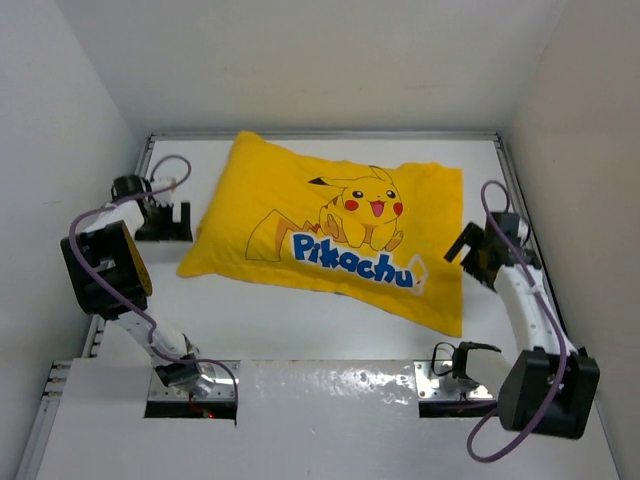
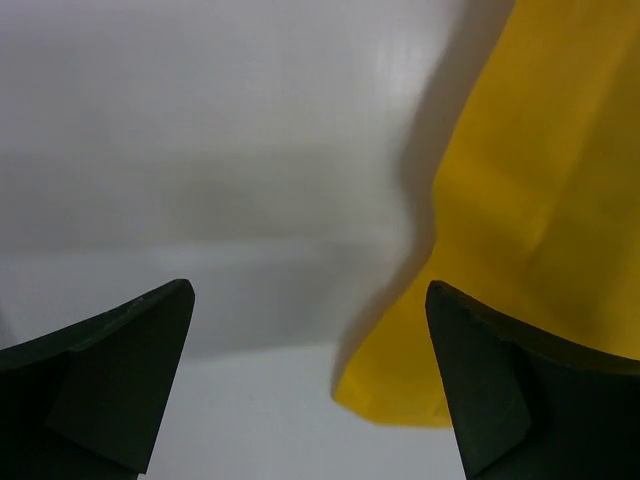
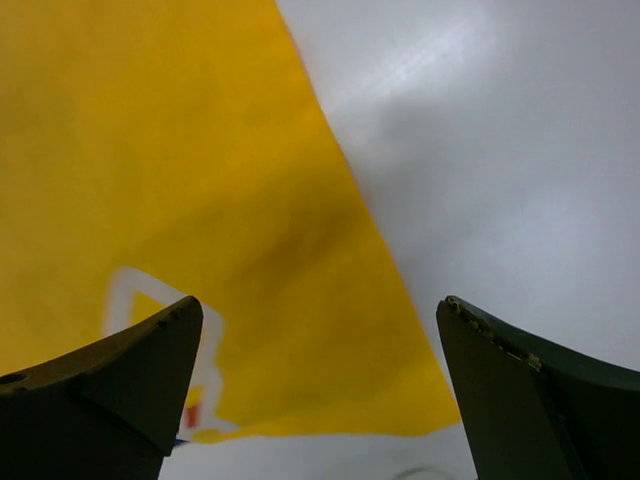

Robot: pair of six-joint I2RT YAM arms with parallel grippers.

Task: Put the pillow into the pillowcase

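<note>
As it lies, pillowcase point(image 1: 330, 235) long axis L-R.

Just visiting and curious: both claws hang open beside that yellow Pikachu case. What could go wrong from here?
The left gripper sits right by a corner of the pillowcase; moving off could snag the fabric. The right gripper is at the opposite edge, same risk. No white pillow shows, so it may sit unevenly inside.

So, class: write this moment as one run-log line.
pillowcase: on table, puffed | pillow: none visible outside | left gripper: open, empty | right gripper: open, empty
</note>
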